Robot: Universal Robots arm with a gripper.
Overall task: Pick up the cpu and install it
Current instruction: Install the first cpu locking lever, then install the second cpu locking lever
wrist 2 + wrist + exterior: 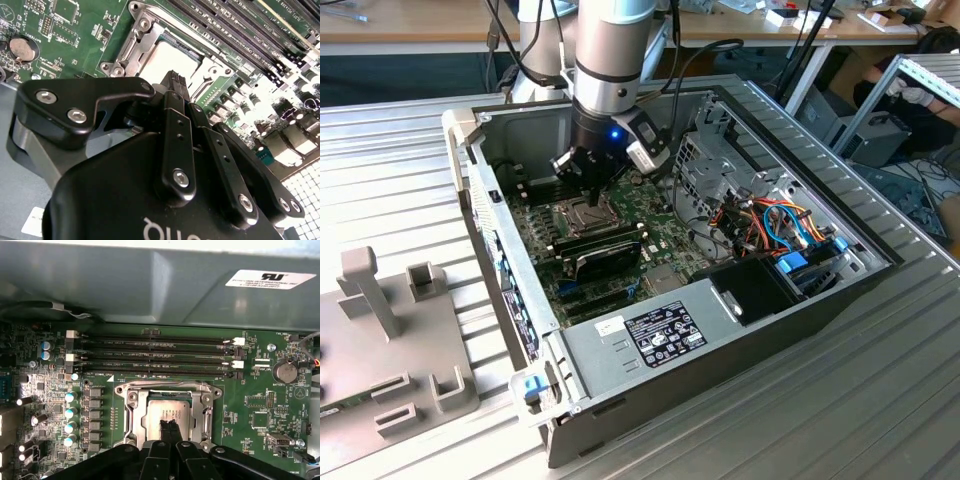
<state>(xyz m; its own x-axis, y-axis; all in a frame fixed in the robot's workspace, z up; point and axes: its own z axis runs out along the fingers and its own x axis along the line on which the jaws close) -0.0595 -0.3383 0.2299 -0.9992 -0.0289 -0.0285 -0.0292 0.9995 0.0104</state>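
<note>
The cpu [167, 412] is a small silver-grey square lying flat inside the open metal socket frame [131, 396] on the green motherboard [260, 405]. In the second wrist view the cpu [167, 60] shows just beyond the black fingertips [172, 80]. My gripper [169, 427] hangs straight over the cpu's near edge, its two thin fingers pressed together with nothing between them; I cannot tell whether the tips touch the chip. In the exterior view the gripper [594, 192] reaches down into the open computer case, right above the socket frame [582, 213].
Several long black memory slots [155, 357] run beside the socket. The case wall [150, 285] rises close behind them. A black module [605, 252], a drive cage [715, 165], coloured cables [780, 225] and the power supply [660, 335] crowd the case. A grey fixture [390, 340] stands outside.
</note>
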